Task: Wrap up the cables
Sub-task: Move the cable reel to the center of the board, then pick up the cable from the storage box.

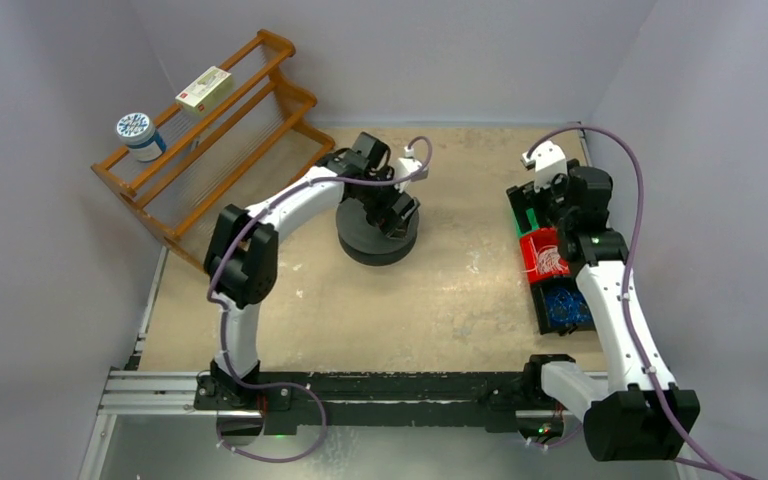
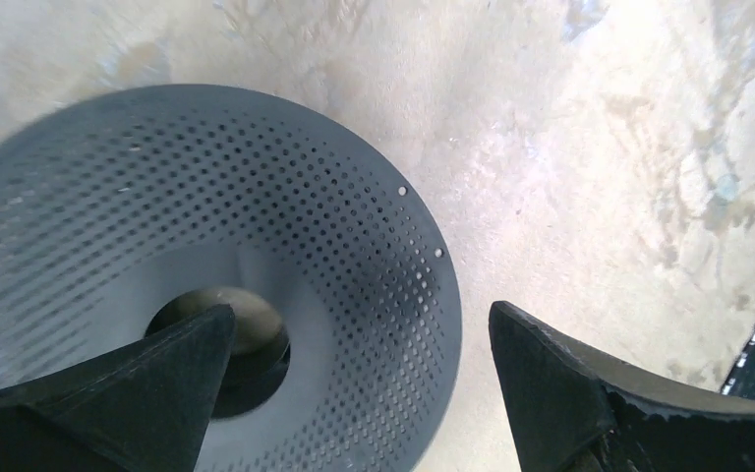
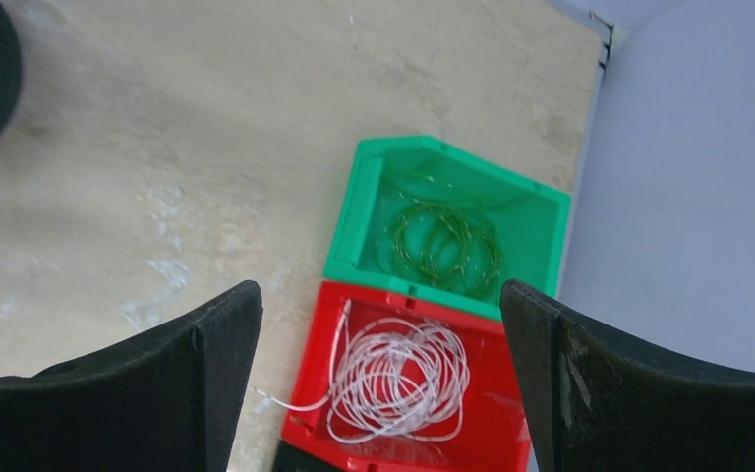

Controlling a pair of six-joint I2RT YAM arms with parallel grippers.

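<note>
The cables (image 3: 398, 379) are lying in a red bin (image 3: 313, 366) at the right side of the table (image 3: 157, 147), close to the wall. They are looking like thread-thin, pale whitish wire, gathered into a loose, untidy coil of many overlapping loops, with the red floor of the bin showing through between the strands. One loose end is trailing over the bin's left wall and resting on the tabletop. Touching the red bin on its far side, a green bin (image 3: 359, 206) is holding a smaller coil of thin greenish wire (image 3: 444, 244).

The right gripper (image 3: 381, 288) is hanging above the two bins with its jaws standing wide apart and nothing between them; the white coil is showing in the gap, below the fingers and untouched.

Well apart from the bins, near the middle of the table, the left gripper (image 2: 359, 315) is hovering over a round black perforated disc (image 2: 256, 197) with a hole in its centre. Its jaws are also spread wide, gripping nothing.
</note>
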